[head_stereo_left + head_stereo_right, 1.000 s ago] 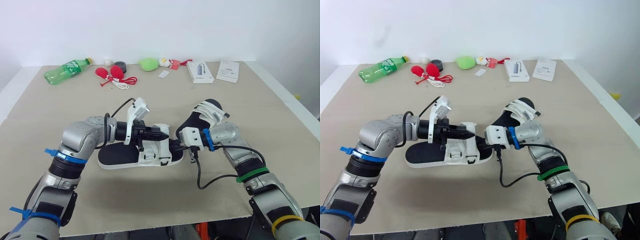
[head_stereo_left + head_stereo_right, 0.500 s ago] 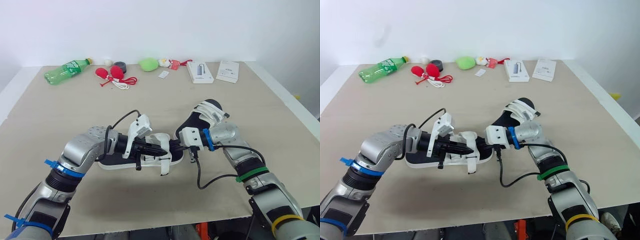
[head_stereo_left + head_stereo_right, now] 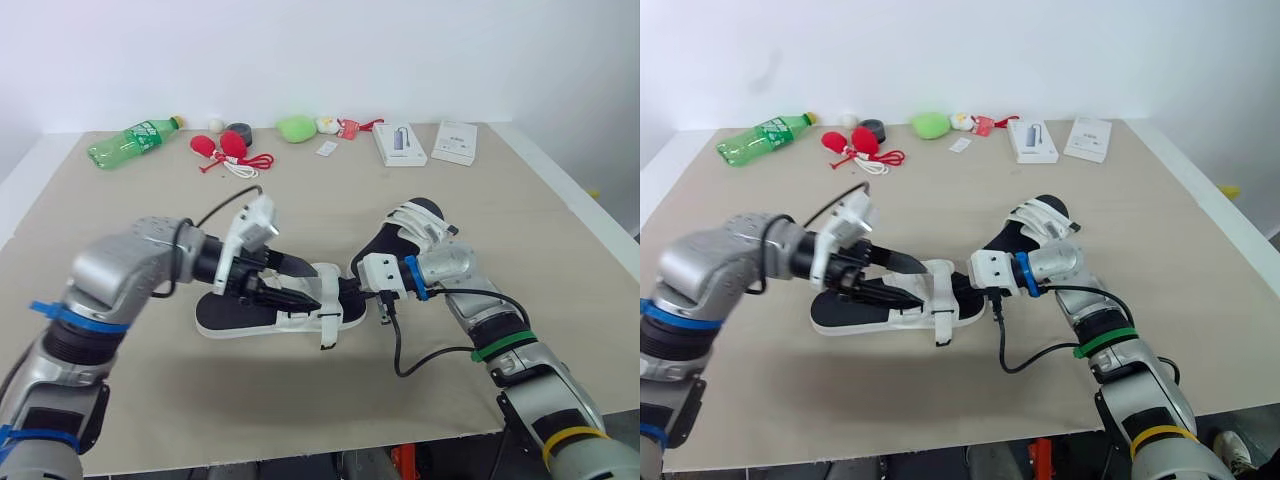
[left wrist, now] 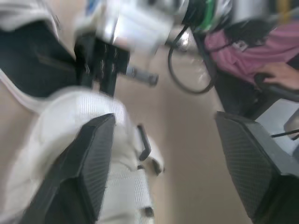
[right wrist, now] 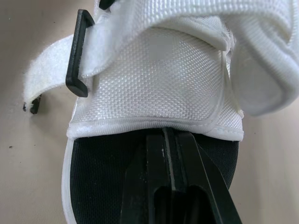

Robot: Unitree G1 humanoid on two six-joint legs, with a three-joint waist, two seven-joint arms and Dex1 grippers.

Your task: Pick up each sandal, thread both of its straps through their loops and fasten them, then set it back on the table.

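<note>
The left arm has swung outward; the left gripper [image 3: 306, 286] now stands wide open at the strap [image 3: 328, 300] of the sandal [image 3: 235, 314], which lies flat on the beige table [image 3: 110, 215]. The right gripper [image 3: 346, 290], fingers together, touches its footbed. A white wall [image 3: 320, 50] stands behind.

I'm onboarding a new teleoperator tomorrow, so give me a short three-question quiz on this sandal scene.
1. True or false: the left gripper has its fingers spread apart.
2. Where on the table does the green bottle lie? A) far left B) far right C) near middle
3. Fill in: the right gripper, over the black footbed of the near sandal, has its fingers ___.
Key: 1 true; 2 A; 3 shut.
</note>
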